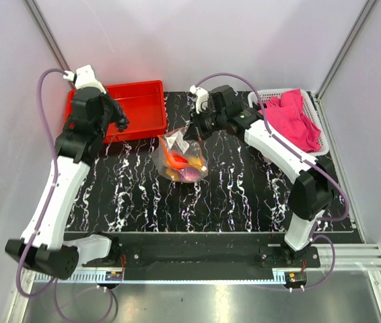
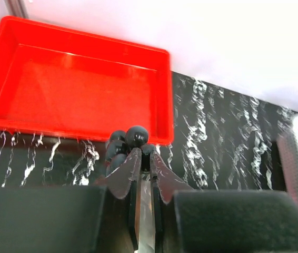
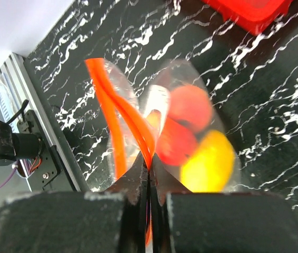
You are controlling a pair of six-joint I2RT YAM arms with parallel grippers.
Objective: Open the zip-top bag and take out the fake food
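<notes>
Two arms on one black marbled counter, walled at the back and on both sides.

Edges and room: one red tray sits in the far left corner against the back wall. One white mesh basket sits in the far right corner. The zip-top bag is between them, just off the tray's near right corner and well apart from the basket. Marbled surface runs from the bag to the near rail.

Count: one bag, one tray, one basket and one pink cloth heaped in the basket. Through the bag's plastic the right wrist view shows one yellow piece and two red rounded pieces; any others cannot be counted.

Left arm: reaches forward along the left wall, elbow raised. The left gripper is high above the tray's near rim. Its fingers are nearly closed, pinching a dark grape-like cluster at their tips.

Right arm: bends inward from the right, wrist over the counter's far middle. The right gripper has its fingers pressed together on the bag's mouth by the orange-red zip strip. The bag hangs below them, its mouth gaping, with its lower end down at the counter.
</notes>
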